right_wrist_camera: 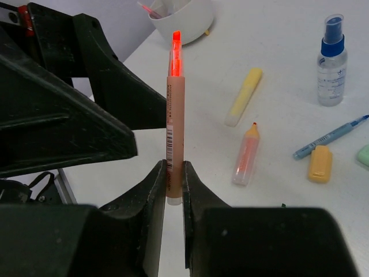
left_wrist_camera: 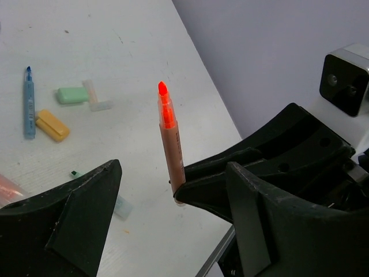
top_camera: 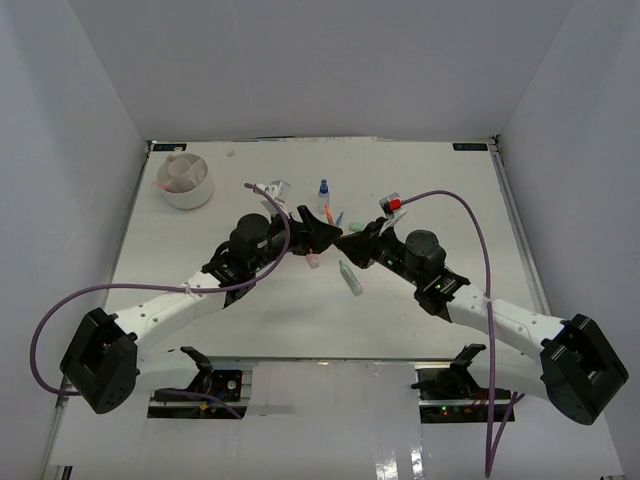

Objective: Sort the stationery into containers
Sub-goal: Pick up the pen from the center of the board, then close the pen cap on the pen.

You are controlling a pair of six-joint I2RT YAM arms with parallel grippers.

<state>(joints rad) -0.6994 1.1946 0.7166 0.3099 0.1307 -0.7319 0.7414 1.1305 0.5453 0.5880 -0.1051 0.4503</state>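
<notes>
Top view, tub [top_camera: 187,180] at far left of table [top_camera: 407,310], left gripper [top_camera: 314,232] and right gripper [top_camera: 352,244] tip to tip, left wrist, left jaws spread open, one orange marker [left_wrist_camera: 171,138] upright, right wrist, marker clamped by right jaws, one pen [right_wrist_camera: 151,10] seen in tub, one bottle [right_wrist_camera: 332,63]

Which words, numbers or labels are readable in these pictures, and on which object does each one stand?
No text can be read with certainty.
Orange marker in the right pincer: a barcode and small print along the barrel, too small to read.
Blue-capped bottle: label print, blurred.
Blue pen: barrel print, too small.
Dark sticker far left, another far right: white marks, too small.
</notes>
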